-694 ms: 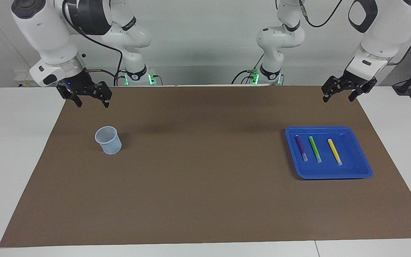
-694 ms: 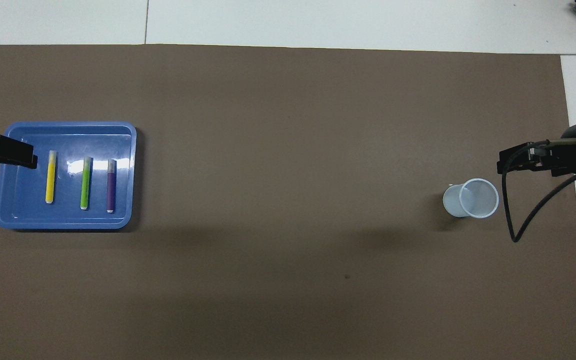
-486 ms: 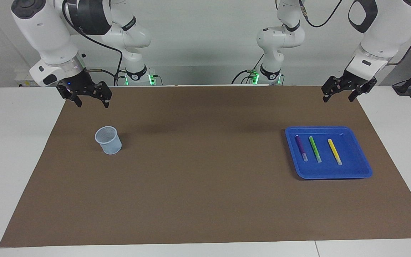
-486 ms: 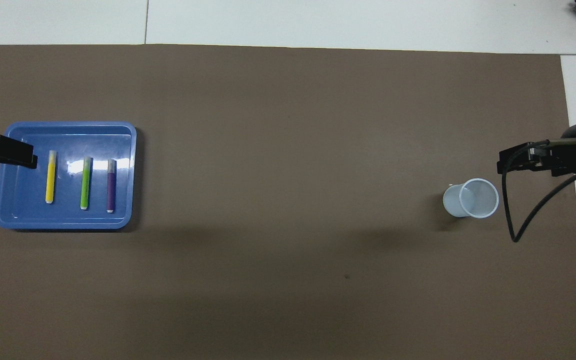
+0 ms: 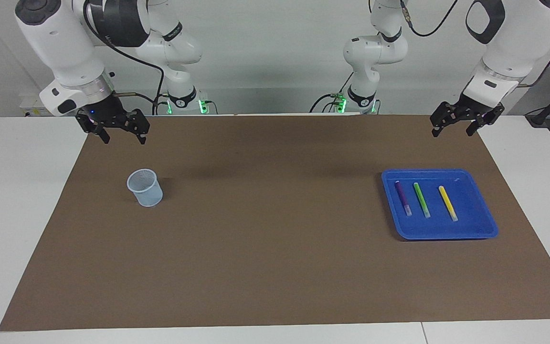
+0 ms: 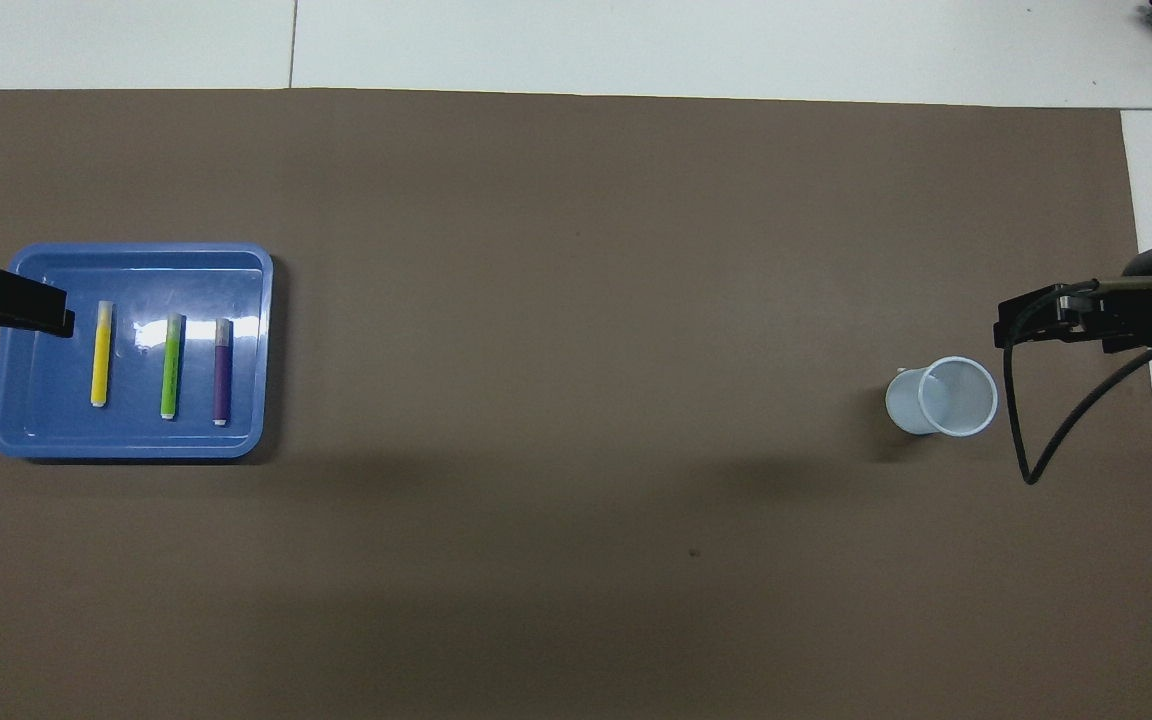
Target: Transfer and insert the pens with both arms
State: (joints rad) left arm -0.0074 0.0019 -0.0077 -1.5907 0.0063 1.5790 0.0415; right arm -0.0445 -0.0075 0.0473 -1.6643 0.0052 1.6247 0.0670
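Observation:
Three pens lie side by side in a blue tray (image 5: 447, 235) at the left arm's end of the table: purple (image 5: 403, 197), green (image 5: 421, 199) and yellow (image 5: 447, 202), each with a pale cap end. From overhead they appear as yellow (image 6: 100, 355), green (image 6: 172, 366) and purple (image 6: 222, 372). My left gripper (image 5: 451, 134) hangs open and empty, high over the tray's side at the mat's end. My right gripper (image 5: 123, 141) is open and empty too, raised over the mat's edge close to a pale translucent cup (image 5: 146, 188).
The cup (image 6: 946, 397) stands upright and empty at the right arm's end. A brown mat (image 5: 265, 229) covers most of the white table. The right arm's black cable (image 6: 1021, 440) loops down beside the cup.

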